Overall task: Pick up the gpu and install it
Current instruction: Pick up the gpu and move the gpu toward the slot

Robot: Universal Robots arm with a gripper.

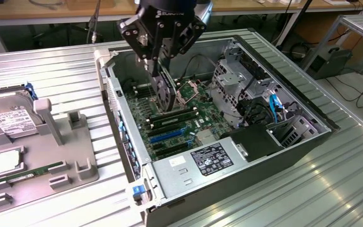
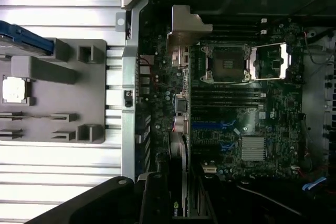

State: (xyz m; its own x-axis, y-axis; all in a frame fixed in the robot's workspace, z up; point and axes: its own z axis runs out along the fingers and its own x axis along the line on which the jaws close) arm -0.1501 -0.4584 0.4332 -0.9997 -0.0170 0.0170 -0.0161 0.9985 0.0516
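At the exterior view's left, a grey holder [image 1: 74, 161] on the ribbed table carries a hard drive [image 1: 8, 116], a square chip [image 1: 8, 161] and a green memory stick [image 1: 27, 172]. To its right lies the open computer case [image 1: 282, 156]. Above its middle hangs the black gripper [image 1: 158, 71], its fingers [image 2: 157, 198] pinching the gpu [image 1: 164, 92] by its upper end. The gpu stands on edge over the motherboard [image 1: 197, 111], its long axis running steeply down from the fingers and leaning slightly rightward at the bottom. The round fan faces the exterior view's left, and the silvery bracket [image 2: 185, 27] sits beside the gripper's fingers, on their left. Whether the lower end touches the motherboard I cannot tell. Further right stand the drive cage [image 1: 232, 80] and the power supply [image 1: 210, 158].
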